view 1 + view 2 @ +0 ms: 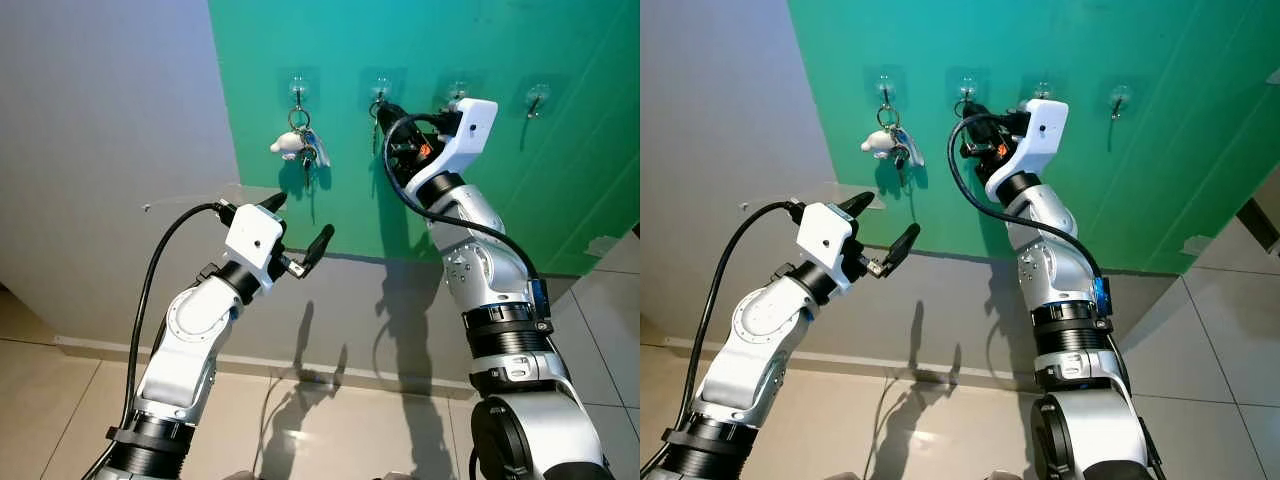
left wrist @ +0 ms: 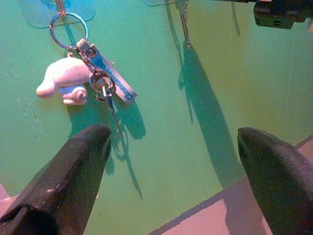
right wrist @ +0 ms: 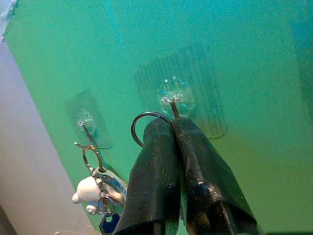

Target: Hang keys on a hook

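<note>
Up close, right gripper [image 3: 171, 128] fingers pinch a key ring [image 3: 145, 125] beside the hook [image 3: 174, 100].

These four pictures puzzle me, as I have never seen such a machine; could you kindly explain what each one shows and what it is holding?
It is a humanoid robot facing a green wall fitted with a row of clear stick-on hooks. The two wide pictures come from the camera eyes in its head; the two close ones come from cameras on its wrists.

The right gripper is raised to the second hook, its fingers shut on a key ring beside that hook. The left gripper hovers lower, open and holding nothing. A keychain with a white charm already hangs on the first hook.
</note>
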You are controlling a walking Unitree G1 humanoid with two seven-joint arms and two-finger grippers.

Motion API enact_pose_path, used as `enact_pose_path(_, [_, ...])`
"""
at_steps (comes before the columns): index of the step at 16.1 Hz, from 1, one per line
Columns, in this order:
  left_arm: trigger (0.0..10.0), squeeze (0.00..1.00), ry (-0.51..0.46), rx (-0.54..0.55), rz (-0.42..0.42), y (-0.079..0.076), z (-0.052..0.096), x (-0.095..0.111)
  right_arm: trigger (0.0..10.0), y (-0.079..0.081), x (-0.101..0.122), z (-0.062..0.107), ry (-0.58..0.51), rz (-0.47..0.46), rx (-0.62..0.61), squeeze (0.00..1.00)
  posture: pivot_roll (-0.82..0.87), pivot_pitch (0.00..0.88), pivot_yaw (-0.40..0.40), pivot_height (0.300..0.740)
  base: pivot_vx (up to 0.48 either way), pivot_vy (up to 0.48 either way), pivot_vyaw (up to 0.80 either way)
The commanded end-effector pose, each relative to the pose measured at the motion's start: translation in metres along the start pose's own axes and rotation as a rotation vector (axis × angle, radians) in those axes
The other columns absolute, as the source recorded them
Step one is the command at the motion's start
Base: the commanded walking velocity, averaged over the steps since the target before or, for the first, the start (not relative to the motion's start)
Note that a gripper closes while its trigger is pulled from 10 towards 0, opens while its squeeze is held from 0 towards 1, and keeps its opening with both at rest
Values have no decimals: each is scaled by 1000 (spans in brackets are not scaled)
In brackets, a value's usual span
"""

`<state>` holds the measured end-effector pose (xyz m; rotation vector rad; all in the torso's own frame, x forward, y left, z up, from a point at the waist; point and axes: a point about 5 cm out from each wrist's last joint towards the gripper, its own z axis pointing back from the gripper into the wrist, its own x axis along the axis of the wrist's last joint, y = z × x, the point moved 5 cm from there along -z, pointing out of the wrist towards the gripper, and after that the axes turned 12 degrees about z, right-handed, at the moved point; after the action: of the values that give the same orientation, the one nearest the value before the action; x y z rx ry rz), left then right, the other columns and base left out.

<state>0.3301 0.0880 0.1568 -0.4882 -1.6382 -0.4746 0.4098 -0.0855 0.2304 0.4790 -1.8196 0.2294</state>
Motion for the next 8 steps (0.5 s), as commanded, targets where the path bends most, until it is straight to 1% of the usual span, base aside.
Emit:
enact_pose_path(1, [10000, 0, 10, -11, 1, -1, -1, -1, 10000, -2, 5, -4, -9, 2, -9, 0, -57, 0, 19, 740, 0, 0, 0])
enact_pose_path(8, [10000, 0, 9, -12, 1, -1, -2, -1, 10000, -4, -4, -11, 39, 11, -38, 0, -57, 0, 21, 740, 0, 0, 0])
